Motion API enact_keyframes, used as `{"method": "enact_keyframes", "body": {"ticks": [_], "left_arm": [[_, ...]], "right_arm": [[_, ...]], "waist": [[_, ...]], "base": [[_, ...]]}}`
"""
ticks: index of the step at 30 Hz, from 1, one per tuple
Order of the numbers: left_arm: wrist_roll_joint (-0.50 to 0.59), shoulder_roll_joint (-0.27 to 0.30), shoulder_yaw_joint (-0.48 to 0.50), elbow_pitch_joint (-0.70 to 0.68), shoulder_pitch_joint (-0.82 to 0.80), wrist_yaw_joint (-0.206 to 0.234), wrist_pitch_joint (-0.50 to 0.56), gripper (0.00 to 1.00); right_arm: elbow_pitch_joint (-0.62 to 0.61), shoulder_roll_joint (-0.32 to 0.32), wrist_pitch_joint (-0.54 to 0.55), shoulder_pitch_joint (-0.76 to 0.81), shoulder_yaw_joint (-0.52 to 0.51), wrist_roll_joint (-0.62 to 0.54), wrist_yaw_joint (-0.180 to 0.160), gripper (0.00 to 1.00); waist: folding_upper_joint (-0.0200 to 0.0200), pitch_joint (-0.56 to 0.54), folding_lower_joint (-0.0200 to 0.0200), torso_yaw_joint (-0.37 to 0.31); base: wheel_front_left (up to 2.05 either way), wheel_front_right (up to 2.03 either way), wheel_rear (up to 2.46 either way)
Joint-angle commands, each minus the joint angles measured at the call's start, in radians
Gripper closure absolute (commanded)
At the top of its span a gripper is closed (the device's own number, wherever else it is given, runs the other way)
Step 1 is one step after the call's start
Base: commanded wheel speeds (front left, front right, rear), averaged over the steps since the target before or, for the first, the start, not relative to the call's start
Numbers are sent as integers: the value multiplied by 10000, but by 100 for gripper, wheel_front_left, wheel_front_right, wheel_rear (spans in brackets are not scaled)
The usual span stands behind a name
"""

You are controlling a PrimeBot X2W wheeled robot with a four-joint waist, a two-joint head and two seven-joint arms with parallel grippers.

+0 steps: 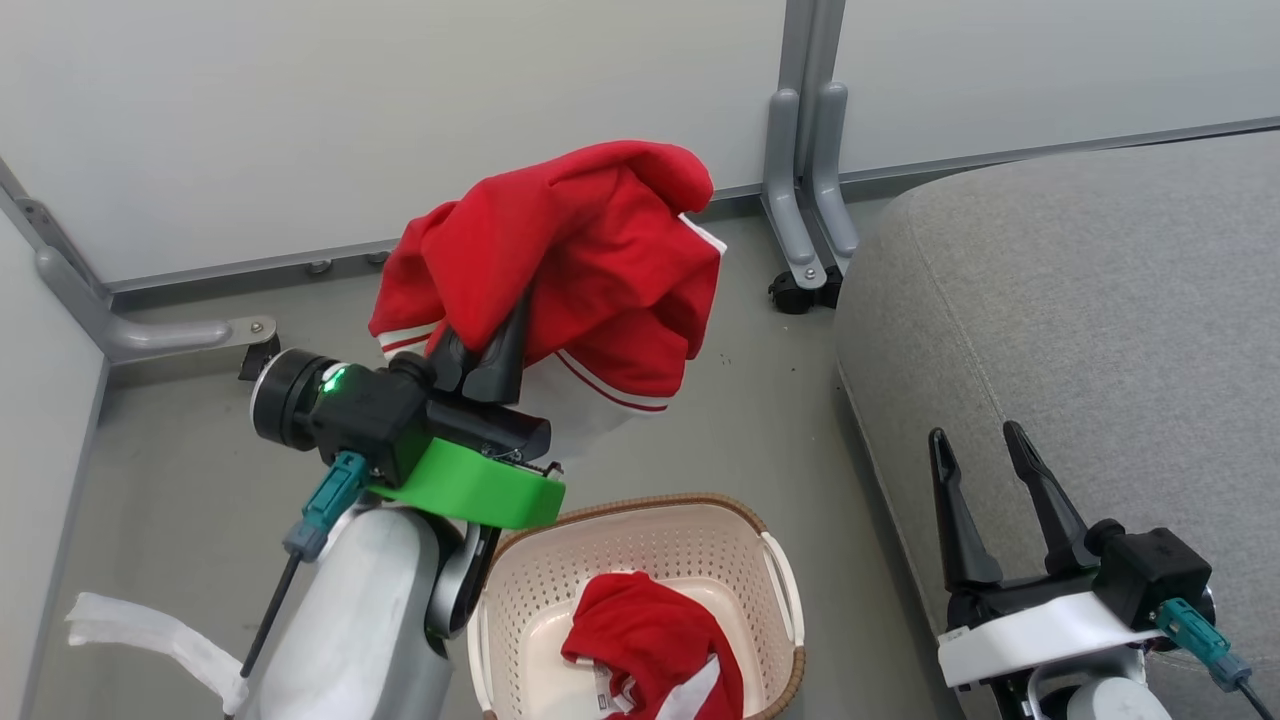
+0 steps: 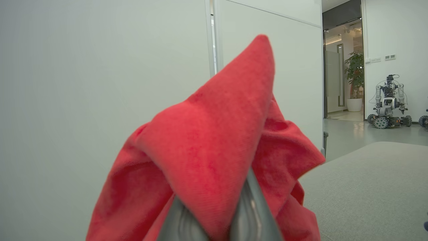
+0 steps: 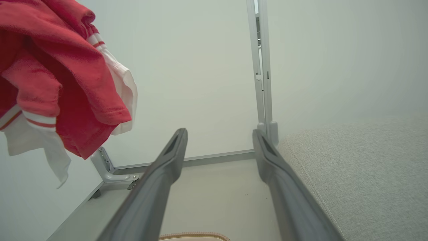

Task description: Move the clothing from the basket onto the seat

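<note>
A red garment (image 1: 560, 260) with white striped trim hangs in the air above the floor, draped over my left gripper (image 1: 495, 345), which is shut on it. The same red fabric (image 2: 214, 150) covers the fingers in the left wrist view and hangs at the upper left as the garment (image 3: 50, 77) in the right wrist view. A second red piece of clothing (image 1: 655, 650) lies in the cream basket (image 1: 540, 590) below. My right gripper (image 1: 975, 450) stands open and empty beside the front edge of the grey seat (image 1: 1080, 300). From its own wrist camera, its fingers (image 3: 167, 167) are spread apart.
White partition walls with grey metal feet (image 1: 805, 200) stand behind. A grey bracket (image 1: 160, 335) lies on the floor at left. White cloth (image 1: 150, 630) hangs by my left forearm. Another wheeled robot (image 2: 388, 103) stands far off to the right of a doorway.
</note>
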Motion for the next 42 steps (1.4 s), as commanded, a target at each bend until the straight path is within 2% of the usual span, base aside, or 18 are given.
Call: {"method": "enact_keyframes", "body": {"ticks": [1,9,18,24,42], "left_arm": [[117,-44,76,-102,191,-76,-7,100],[205,-166,62,-623,341,-348,-7,100],[-330,-172,-1162,-1183,554,-559,-9,100],[-397,-173,-1569,-1232,704,-595,-7,100],[-257,-174,-1570,-1137,757,-600,-9,100]], "right_arm": [[-41,-22,-31,127,8,-12,1,0],[-62,-22,-31,216,17,37,1,0],[-5,-22,-31,238,99,99,1,0],[8,-22,-31,267,220,90,1,0],[47,-22,-31,331,281,57,1,0]], "waist": [[0,-22,1,-5],[0,-62,1,19],[0,-145,1,4],[0,-193,1,-64],[0,-232,1,-93]], "base": [[0,0,0],[0,0,0],[0,0,0],[0,0,0],[0,0,0]]}}
